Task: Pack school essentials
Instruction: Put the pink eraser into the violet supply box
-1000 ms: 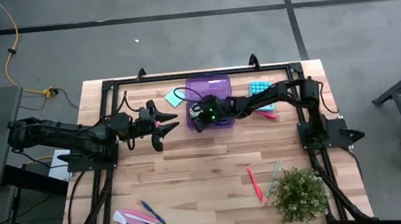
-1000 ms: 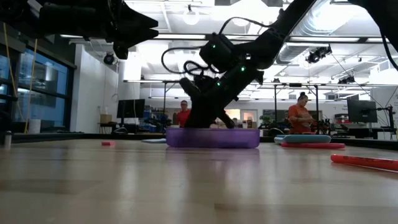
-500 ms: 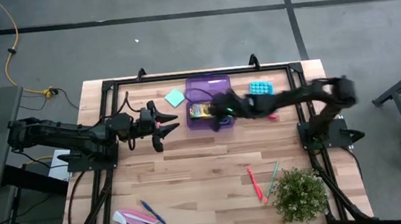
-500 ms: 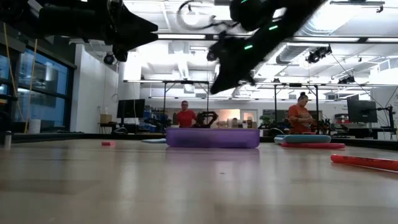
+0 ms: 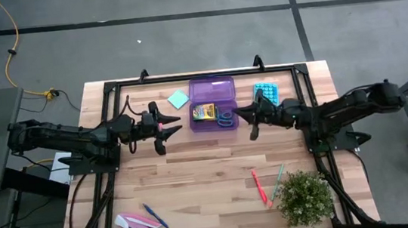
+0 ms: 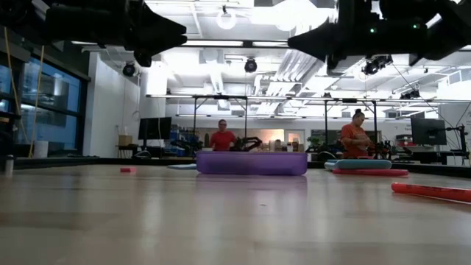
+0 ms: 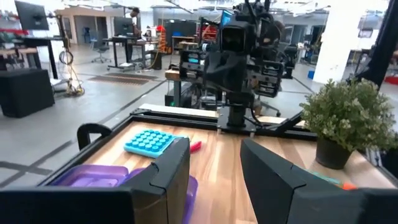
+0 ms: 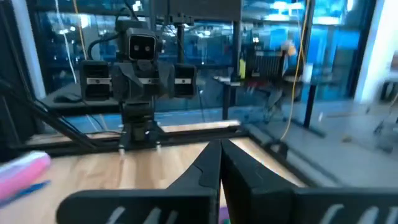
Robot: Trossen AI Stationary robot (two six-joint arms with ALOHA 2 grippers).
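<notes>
A pale wooden table (image 5: pixel 195 175) fills the high view's centre; the purple case (image 5: pixel 212 90) at upper centre holds the yellow crayon box (image 5: pixel 203 112) and blue-handled scissors (image 5: pixel 224 116); the orange-red pen (image 5: pixel 259 186) at lower right runs top to bottom; the left gripper (image 5: pixel 172 130), unclenched and empty, reaches rightward at centre-left; the right gripper (image 5: pixel 245 117), clenched on nothing, reaches leftward just right of the case.

The wooden surface (image 5: pixel 195 175) carries a purple box (image 5: pixel 213 96) at its far middle, a green pad (image 5: pixel 178 99) beside it and a light-blue pad (image 5: pixel 264 91) on the other side. Nearer lie a red pen (image 5: pixel 259 186), green pen (image 5: pixel 278 181), plant (image 5: pixel 304 198), blue pen (image 5: pixel 154 216) and pink and white pieces (image 5: pixel 135 223).
</notes>
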